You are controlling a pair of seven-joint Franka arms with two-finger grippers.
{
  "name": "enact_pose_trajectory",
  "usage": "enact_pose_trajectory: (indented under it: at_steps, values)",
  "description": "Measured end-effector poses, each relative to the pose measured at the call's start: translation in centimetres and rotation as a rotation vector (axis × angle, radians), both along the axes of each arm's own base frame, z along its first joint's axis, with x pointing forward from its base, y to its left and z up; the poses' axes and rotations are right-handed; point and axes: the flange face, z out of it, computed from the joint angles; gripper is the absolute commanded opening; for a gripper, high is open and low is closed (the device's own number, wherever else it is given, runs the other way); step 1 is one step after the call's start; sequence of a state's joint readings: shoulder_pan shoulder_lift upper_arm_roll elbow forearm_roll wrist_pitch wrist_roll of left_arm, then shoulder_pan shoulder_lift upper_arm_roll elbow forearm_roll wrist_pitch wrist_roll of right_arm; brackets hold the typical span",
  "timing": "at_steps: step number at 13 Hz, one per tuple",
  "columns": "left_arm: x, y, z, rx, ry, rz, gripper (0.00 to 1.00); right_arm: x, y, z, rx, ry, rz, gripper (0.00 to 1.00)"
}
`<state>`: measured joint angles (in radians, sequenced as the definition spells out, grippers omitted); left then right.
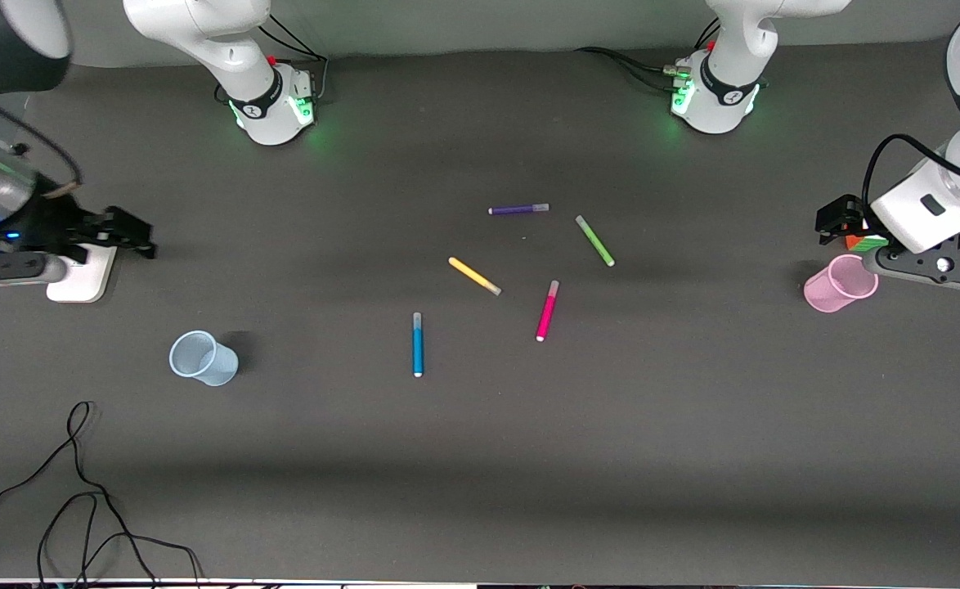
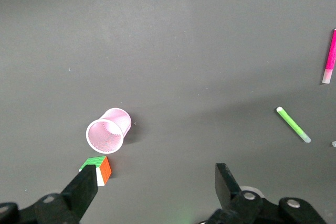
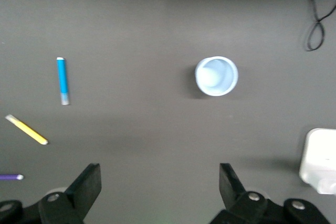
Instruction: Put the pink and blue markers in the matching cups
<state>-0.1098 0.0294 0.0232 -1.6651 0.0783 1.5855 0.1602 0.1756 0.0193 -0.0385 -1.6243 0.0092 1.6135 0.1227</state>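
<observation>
Slim blue felt-tip marker [image 1: 417, 344] flat mid-tabletop, long axis toward the front camera, nearer right arm | magenta-pink marker [image 1: 547, 311] beside it, toward left arm | left tool [image 2: 155, 182], right tool [image 3: 160, 182]: released, left waiting at its table end, right moving

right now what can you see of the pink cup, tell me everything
The pink cup is a small translucent plastic tumbler with a flared rim, standing upright and empty on the dark table at the left arm's end. Its wall looks finely ribbed inside in the left wrist view. Nothing is in it. A small multicoloured cube sits just beside it; whether they touch I cannot tell. The open left gripper hangs above that spot, holding nothing. The pink marker lies well away, mid-table.
</observation>
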Motion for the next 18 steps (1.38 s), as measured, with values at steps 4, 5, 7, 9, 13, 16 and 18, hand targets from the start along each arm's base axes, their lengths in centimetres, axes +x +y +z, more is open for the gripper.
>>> enact_pose_trajectory:
  at_steps: [4,5,7,9,13,16,18]
  values:
    - [0.0,0.0,0.0,0.000,0.000,0.000,1.00,-1.4,11.3,-1.5,-0.004,-0.014,-0.062,1.00]
    - [0.0,0.0,0.0,0.000,0.000,0.000,1.00,-1.9,13.9,-2.1,-0.004,-0.016,-0.078,1.00]
    - [0.0,0.0,0.0,0.000,0.000,0.000,1.00,-3.3,19.1,-3.4,-0.006,-0.017,-0.102,1.00]
    - [0.0,0.0,0.0,0.000,0.001,0.000,1.00,-5.1,24.0,-4.7,-0.012,-0.013,-0.102,1.00]
    - [0.0,0.0,-0.1,0.000,0.002,0.000,1.00,-6.9,28.2,-6.0,-0.013,-0.014,-0.080,1.00]
    - [0.0,0.0,-0.1,0.000,0.002,0.000,1.00,-6.0,28.2,-8.1,-0.021,-0.008,-0.088,1.00]
    - [0.0,0.0,-0.1,0.000,0.003,0.000,1.00,-5.7,28.3,-10.6,-0.021,-0.010,-0.090,1.00]
